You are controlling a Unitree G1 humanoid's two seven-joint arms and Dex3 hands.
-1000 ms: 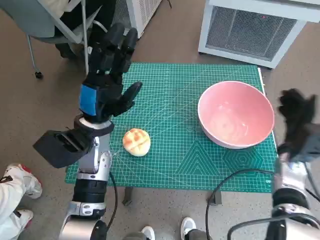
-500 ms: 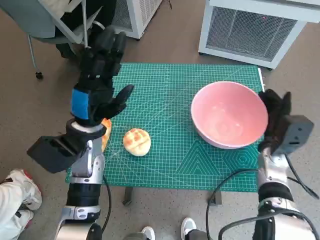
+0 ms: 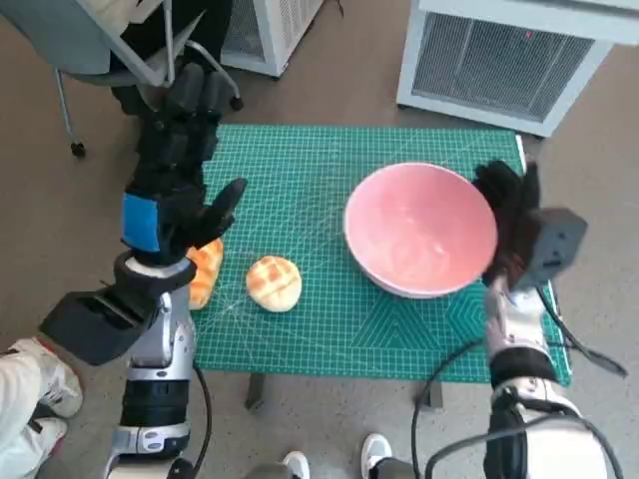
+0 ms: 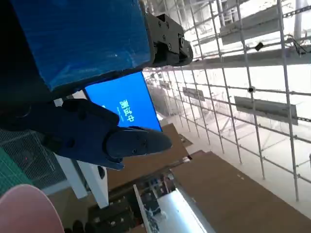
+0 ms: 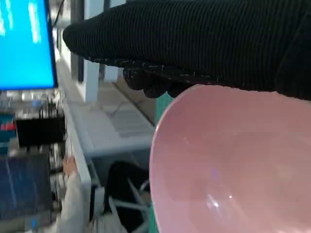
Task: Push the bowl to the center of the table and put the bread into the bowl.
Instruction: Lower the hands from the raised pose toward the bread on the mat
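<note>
At the far left of the head view we see a person's white shoe [image 3: 30, 364] on the brown floor [image 3: 60, 200], and a grey chair [image 3: 90, 45] stands beyond the table's far left corner. Our left hand [image 3: 175, 190] is raised above the left edge of the green cutting mat [image 3: 319, 319], its black fingers [image 3: 185, 105] spread and pointing away from us, the thumb stuck out toward the middle; it holds nothing. Partly hidden under that forearm lies an orange bread piece [image 3: 205, 271] at the mat's left edge. Just beside it, further in on the mat, sits the round bread [image 3: 274, 283], golden with a scored top, untouched and well apart from the bowl.

Right of the mat's middle stands the pink bowl [image 3: 420, 232], upright and empty. Our right hand [image 3: 509, 225] in its knitted glove lies flat against the bowl's right outer wall, fingers held together and pointing away from us, gripping nothing. In the right wrist view the glove [image 5: 204, 43] runs along the bowl's rim [image 5: 160, 131] and appears to touch it; we cannot tell how firmly. Beyond the table stand two white cabinets with vented fronts, the white cabinet [image 3: 499, 55] at far right being the larger.
</note>
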